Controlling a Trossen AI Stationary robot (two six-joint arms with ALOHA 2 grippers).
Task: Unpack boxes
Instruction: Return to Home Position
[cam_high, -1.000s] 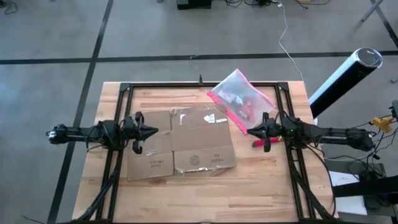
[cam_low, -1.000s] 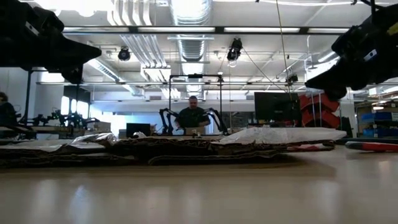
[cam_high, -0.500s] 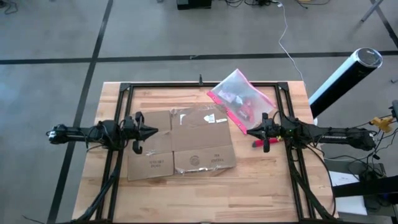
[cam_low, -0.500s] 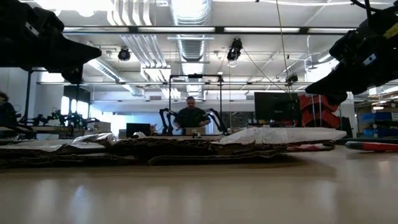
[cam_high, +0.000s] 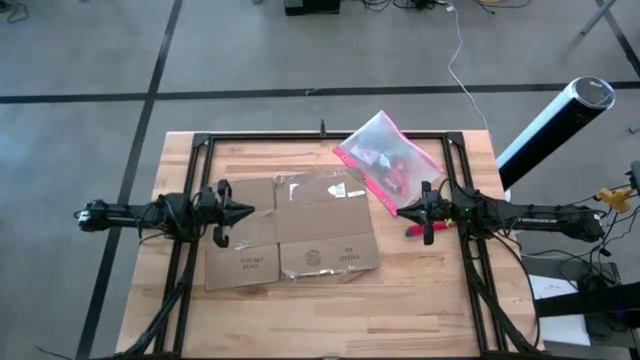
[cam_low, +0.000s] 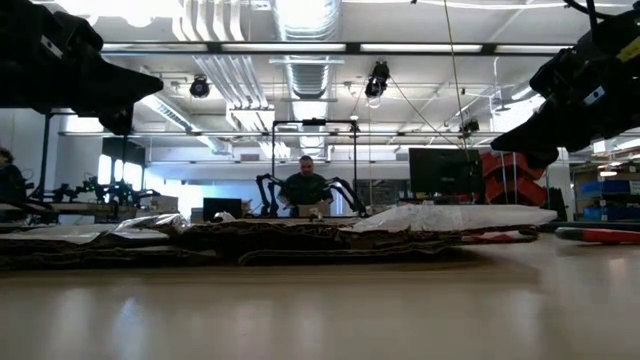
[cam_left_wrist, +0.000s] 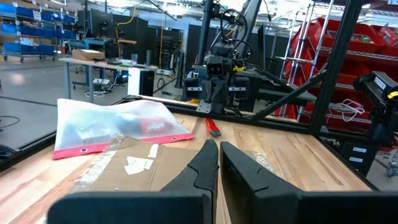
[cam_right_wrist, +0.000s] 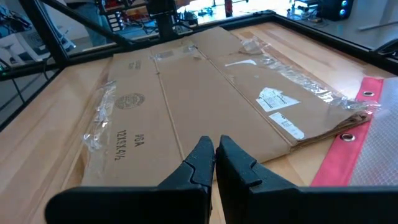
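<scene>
High view gives you the whole story: the box (cam_high: 290, 232) lies flattened on the table (cam_high: 180, 160), printed panels up, with clear tape loose along its seam. It has nothing left in it to lift out, which is likely why neither arm carries anything.

The left gripper (cam_high: 243, 212) hangs above the box's left edge with its tip aimed at the table's middle. In the left wrist view you can see its fingers pressed together with only a slit between them and nothing caught there. The right gripper (cam_high: 402, 211) mirrors it from the other side, just off the box's right edge and near the corner of the zip pouch (cam_high: 388, 160). Its fingers are closed and empty too.

The pouch lies flat at the far right, and its pink edge meets the box's far corner. That puts the contents apart from the packaging where you can check them. A red tool (cam_high: 413, 231) lies on the wood under the right wrist, too small to identify.

Both arms are level, raised off the wood and facing each other, which reads as a rest pose rather than a reach. You can judge the unpacking essentially done — nothing here calls for another grasp.
</scene>
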